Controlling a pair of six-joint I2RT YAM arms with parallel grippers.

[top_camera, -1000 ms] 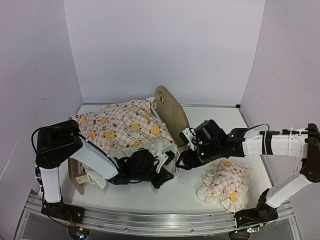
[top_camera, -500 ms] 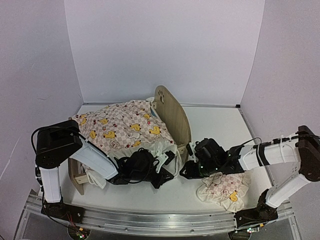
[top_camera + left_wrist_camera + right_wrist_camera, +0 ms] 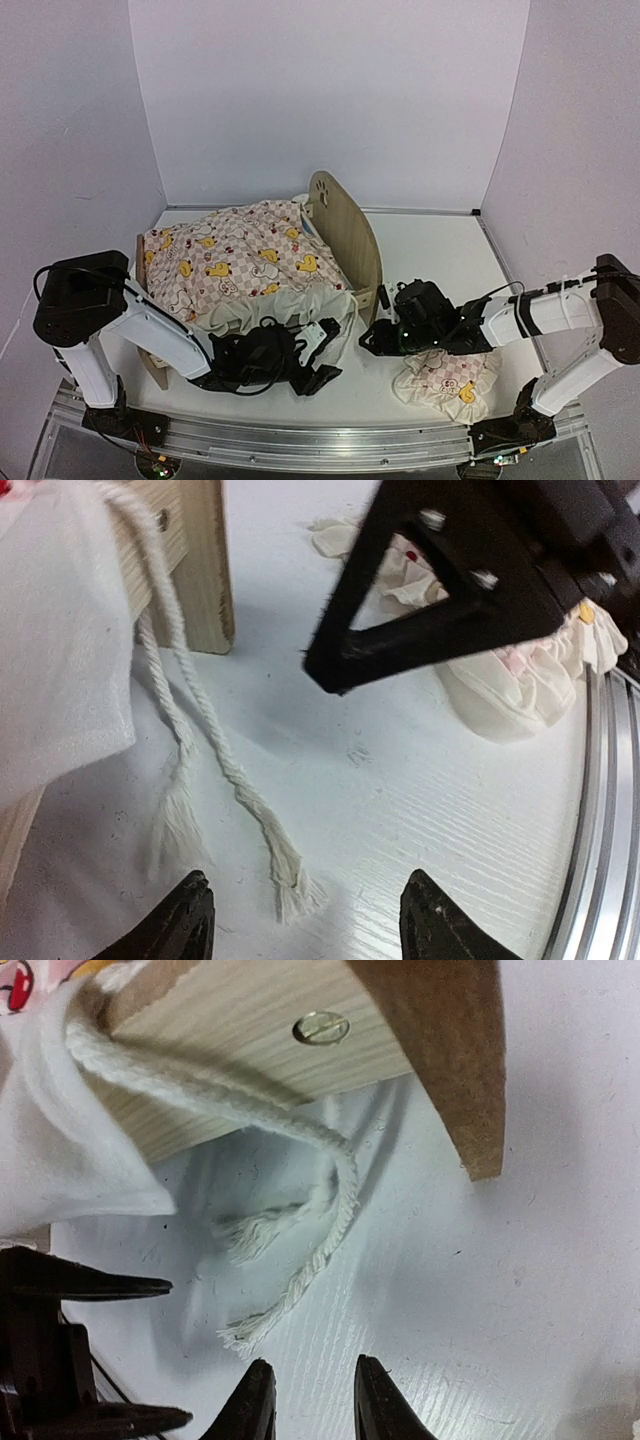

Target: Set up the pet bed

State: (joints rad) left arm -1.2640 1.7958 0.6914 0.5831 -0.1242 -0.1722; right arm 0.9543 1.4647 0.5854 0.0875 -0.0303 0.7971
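The pet bed (image 3: 343, 228) stands mid-table, its rounded paw-print headboard on the right. A cartoon-print quilt (image 3: 235, 255) covers it, and the white frill hangs over the near side. My left gripper (image 3: 327, 357) lies low on the table by the bed's near right corner. In the left wrist view it (image 3: 310, 920) is open with bare table between its fingers, and two frayed cord ends (image 3: 250, 810) lie just ahead. My right gripper (image 3: 372, 336) faces it from the right. Its jaws (image 3: 313, 1400) stand narrowly apart and hold nothing, short of the cord (image 3: 320, 1250).
The small frilled pillow (image 3: 445, 380) lies on the table near the front right, under the right forearm. The bed's wooden leg (image 3: 195, 570) and side rail (image 3: 250, 1060) are close ahead of both grippers. A metal rail (image 3: 320, 440) runs along the near edge.
My left gripper has let go of the quilt's frilled edge, opened, and drawn back a little. The right gripper came down by the bed's corner and its jaws narrowed.
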